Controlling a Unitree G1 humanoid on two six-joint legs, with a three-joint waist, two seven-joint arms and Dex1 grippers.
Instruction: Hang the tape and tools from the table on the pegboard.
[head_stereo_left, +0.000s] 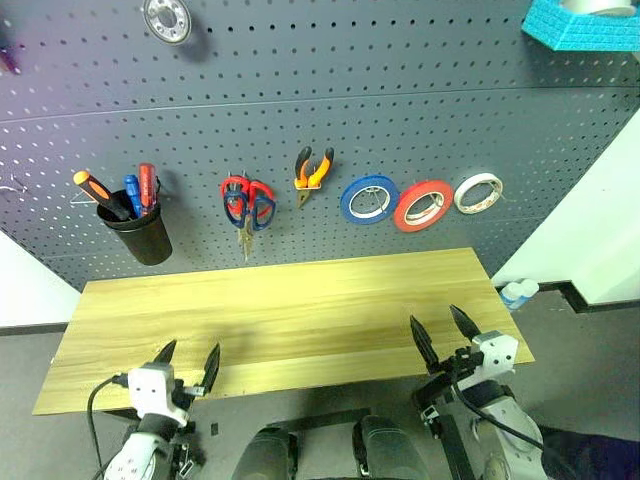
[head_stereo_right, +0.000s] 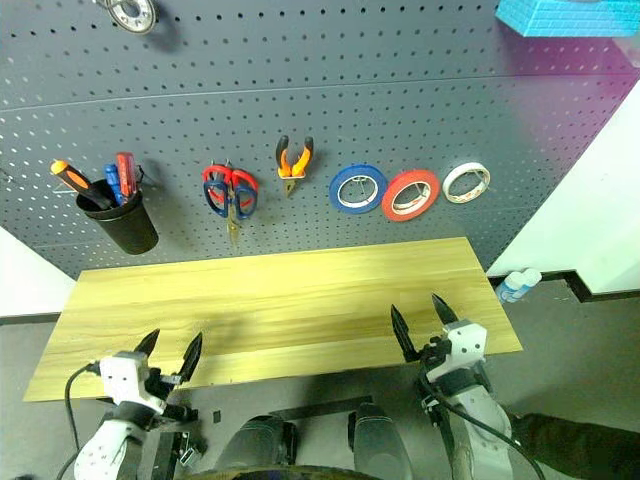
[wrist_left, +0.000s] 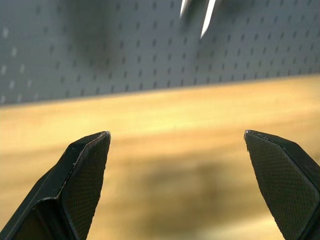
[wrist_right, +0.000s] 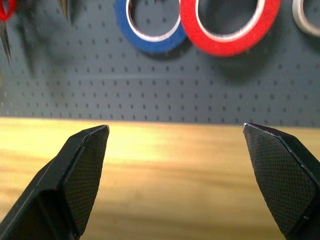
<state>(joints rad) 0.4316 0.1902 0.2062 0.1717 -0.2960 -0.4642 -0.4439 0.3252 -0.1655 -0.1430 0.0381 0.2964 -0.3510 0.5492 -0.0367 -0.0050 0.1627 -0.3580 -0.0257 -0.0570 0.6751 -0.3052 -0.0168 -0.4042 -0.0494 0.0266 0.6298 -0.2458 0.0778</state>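
Both pincers stand wide and hold nothing: the left pincer sits over the near left edge of the counter, and the right pincer over its near right edge, each pointing toward the wall. Between and beyond them the pale wooden top lies bare.

Past the counter's far edge rises the dark grey pegboard, and the task's things hang there in a row. At the left a black cup holds an orange-handled screwdriver, a blue one and a slim red-handled screwdriver. To its right hang two pairs of scissors on one spot, red handles and dark blue handles overlapping, blades down. Next come the orange-and-black pliers, then a blue tape roll, the red tape and a pale roll, side by side. Higher up, a round metal disc hangs at the left, and a turquoise shelf edge sits at the top right.
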